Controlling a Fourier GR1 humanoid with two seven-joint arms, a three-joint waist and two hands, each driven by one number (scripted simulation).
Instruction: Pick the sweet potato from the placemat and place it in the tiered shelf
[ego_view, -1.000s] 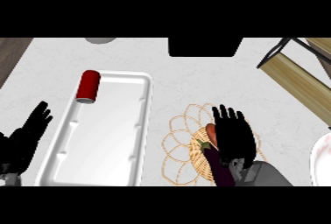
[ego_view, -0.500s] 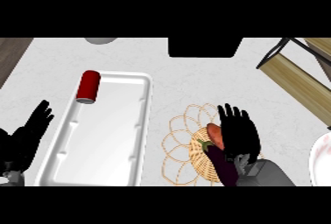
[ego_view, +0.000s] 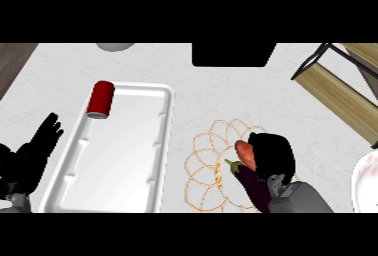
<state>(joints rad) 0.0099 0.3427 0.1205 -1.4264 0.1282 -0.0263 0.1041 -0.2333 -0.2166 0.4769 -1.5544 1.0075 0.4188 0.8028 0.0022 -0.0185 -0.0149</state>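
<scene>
The right hand (ego_view: 273, 156) sits over the right part of the placemat (ego_view: 210, 167), a round wire-pattern mat of gold loops lying on the white counter (ego_view: 221, 90). Its fingers are bent inward and curl against the sweet potato (ego_view: 245, 154), the orange-red piece showing at the hand's left edge; the hand covers the potato's right side. Whether the potato is clear of the mat or resting on it cannot be told from this view. Just near of the potato, touching it or nearly so, lies a dark purple eggplant (ego_view: 253, 187) with a green stem end, running toward the near edge beside the grey forearm. The left hand (ego_view: 33, 155) shows at the left edge of the view, fingers straight and pointing far, holding nothing, at rest beside the tray. A long white tray (ego_view: 118, 155) lies left of the placemat, running from near to far. A red can (ego_view: 100, 99) lies on its side at the tray's far left corner, on the rim. The shelf (ego_view: 339, 85), with pale wood boards in a dark frame, stands at the far right, well apart from the right hand. A white plate (ego_view: 367, 180) is cut off by the right edge.
</scene>
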